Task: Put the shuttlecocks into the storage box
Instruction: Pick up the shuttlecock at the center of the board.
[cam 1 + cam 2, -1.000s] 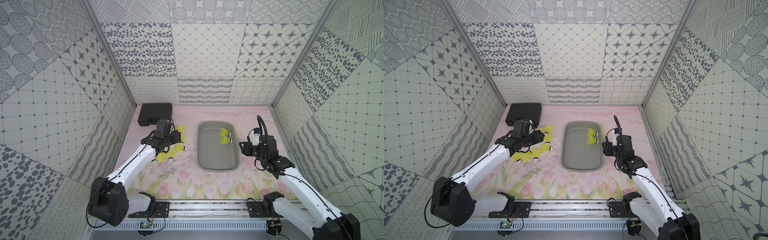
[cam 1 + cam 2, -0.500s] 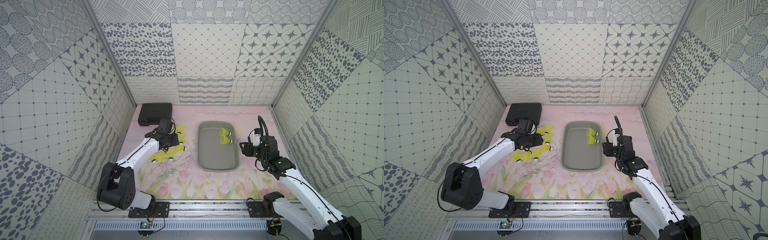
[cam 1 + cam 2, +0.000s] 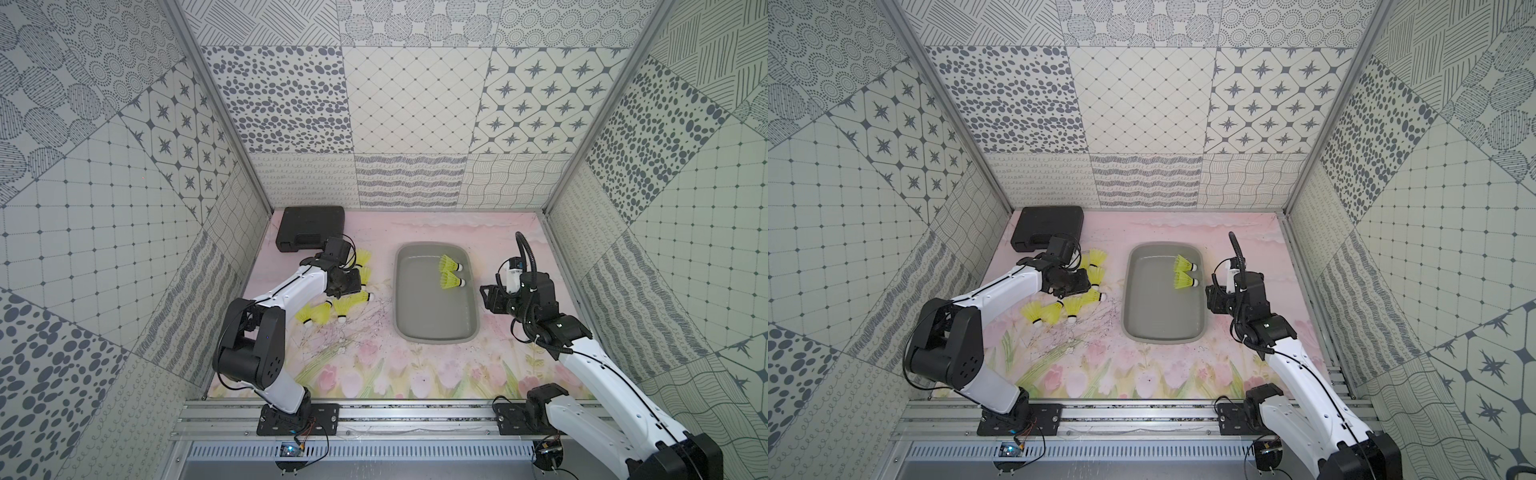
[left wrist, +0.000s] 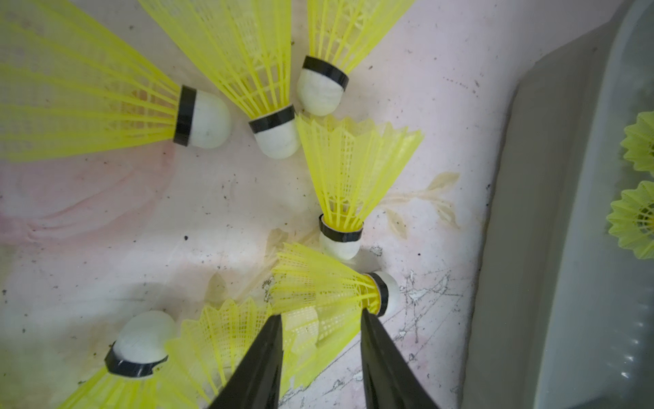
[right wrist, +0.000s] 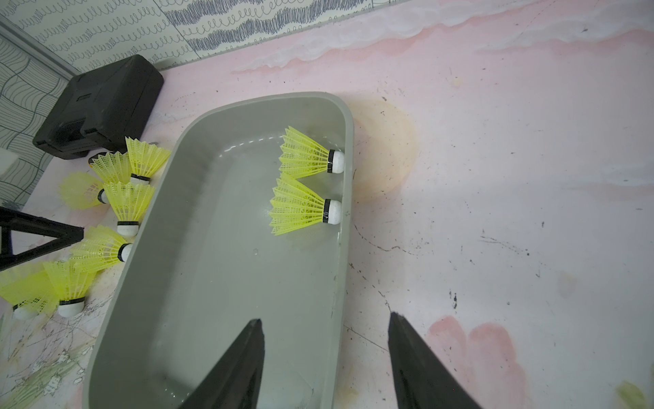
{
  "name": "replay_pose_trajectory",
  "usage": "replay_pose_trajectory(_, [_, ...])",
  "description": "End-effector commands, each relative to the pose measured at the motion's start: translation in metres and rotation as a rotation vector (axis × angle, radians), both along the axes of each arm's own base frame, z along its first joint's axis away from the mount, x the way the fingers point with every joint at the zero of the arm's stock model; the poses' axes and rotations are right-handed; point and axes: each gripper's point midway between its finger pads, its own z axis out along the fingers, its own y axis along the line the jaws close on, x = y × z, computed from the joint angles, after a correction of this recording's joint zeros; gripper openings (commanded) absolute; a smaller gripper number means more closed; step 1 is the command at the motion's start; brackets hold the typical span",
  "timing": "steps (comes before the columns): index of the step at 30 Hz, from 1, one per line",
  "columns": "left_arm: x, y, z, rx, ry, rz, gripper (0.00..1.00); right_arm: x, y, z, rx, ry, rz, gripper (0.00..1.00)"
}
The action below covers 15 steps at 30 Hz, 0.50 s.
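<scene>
Two shuttlecocks (image 3: pixel 450 264) lay in the mid-frame storage box (image 3: pixel 432 324); the right claw (image 5: pixel 325 317) gaped empty; the left claw (image 4: pixel 321 314) straddled a third shuttlecock (image 4: pixel 318 283), grip unclear.

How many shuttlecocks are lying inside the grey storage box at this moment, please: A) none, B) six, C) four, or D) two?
D: two shuttlecocks lie side by side in the storage box, while the rest sit outside it on the mat.

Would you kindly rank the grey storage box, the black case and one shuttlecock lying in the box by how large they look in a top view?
1. storage box: clearly the largest.
2. black case: smaller, though it sits farther back, which may shrink it somewhat.
3. shuttlecock: by far the smallest.
</scene>
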Motion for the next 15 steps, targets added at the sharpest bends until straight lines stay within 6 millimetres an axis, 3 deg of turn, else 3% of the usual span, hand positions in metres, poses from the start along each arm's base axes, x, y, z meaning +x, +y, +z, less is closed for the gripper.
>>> replay_pose_trajectory(1, [-0.003,-0.006,-0.006,-0.024,0.038,-0.036,0.35,0.002,-0.003,0.009,0.006,-0.035,-0.014,0.60])
replay_pose_trajectory(10, [-0.005,-0.017,0.007,-0.104,0.031,-0.039,0.00,0.001,-0.003,0.008,0.000,-0.031,-0.016,0.60])
replay_pose_trajectory(15, [-0.008,-0.022,0.026,-0.155,0.001,-0.038,0.00,0.001,-0.002,0.011,-0.001,-0.039,-0.006,0.59])
